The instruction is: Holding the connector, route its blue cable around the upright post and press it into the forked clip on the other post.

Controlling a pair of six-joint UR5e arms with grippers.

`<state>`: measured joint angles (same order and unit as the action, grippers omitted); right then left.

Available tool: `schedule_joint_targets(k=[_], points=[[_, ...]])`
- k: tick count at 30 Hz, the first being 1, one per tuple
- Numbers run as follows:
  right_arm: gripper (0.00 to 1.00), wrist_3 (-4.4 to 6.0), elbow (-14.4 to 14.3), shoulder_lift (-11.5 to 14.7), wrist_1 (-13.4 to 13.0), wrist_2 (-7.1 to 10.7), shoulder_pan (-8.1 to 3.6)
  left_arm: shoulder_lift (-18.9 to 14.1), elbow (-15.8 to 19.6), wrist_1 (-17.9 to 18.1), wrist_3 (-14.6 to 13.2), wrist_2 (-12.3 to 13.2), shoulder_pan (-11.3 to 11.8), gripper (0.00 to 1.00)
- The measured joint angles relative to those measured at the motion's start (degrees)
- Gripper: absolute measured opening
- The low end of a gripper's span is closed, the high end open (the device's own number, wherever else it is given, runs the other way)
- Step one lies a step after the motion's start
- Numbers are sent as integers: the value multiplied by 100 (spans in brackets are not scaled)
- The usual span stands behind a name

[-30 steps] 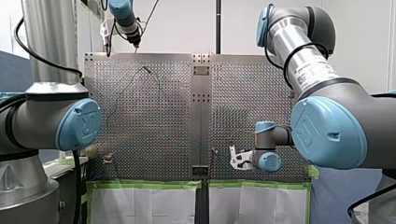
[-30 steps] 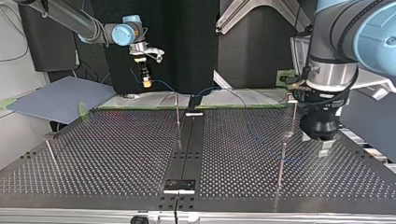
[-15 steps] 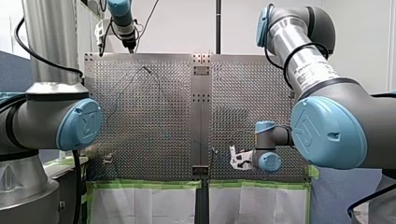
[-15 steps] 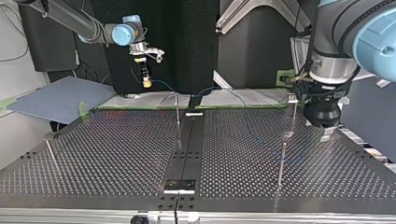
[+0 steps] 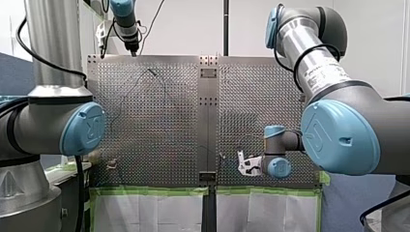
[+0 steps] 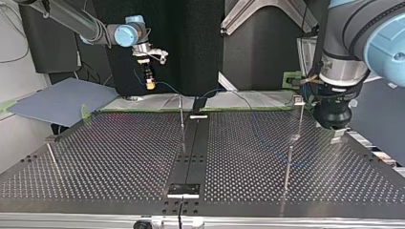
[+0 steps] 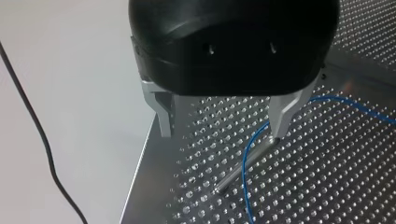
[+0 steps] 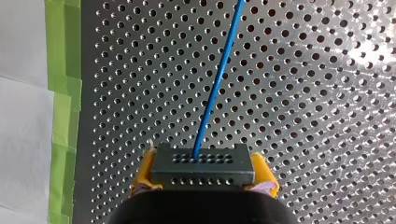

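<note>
- My right gripper (image 8: 203, 176) clamps the connector (image 8: 203, 163) between its yellow pads (upper left of the top view).
- The blue cable (image 8: 217, 79) runs from the connector out over the perforated table (image 8: 327, 140).
- My left gripper (image 7: 224, 126) stands open, with one metal finger just beside a post (image 7: 233, 176) and the cable passing close by that post.

The dark grey, hole-dotted connector (image 8: 202, 164) sits clamped in my right hand (image 8: 204, 179), its thin blue cable (image 8: 217, 81) running out over the tabletop (image 8: 303, 93) and curving past a slim metal post (image 7: 243, 163).
</note>
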<state>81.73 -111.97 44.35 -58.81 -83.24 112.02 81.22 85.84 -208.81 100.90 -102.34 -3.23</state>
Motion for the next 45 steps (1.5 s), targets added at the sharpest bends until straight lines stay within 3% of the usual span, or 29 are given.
schedule_joint_targets(k=[15,25,39,45], points=[[44,-29,19,0,47,-1,32,8,0,-6,3,1,90,100],[44,-38,21,1,76,-3,39,7,1,-153,10,-142,73,100],[44,-43,21,1,93,-4,44,4,1,39,41,440,60,100],[44,-49,21,4,96,-7,44,2,1,41,44,492,48,100]])
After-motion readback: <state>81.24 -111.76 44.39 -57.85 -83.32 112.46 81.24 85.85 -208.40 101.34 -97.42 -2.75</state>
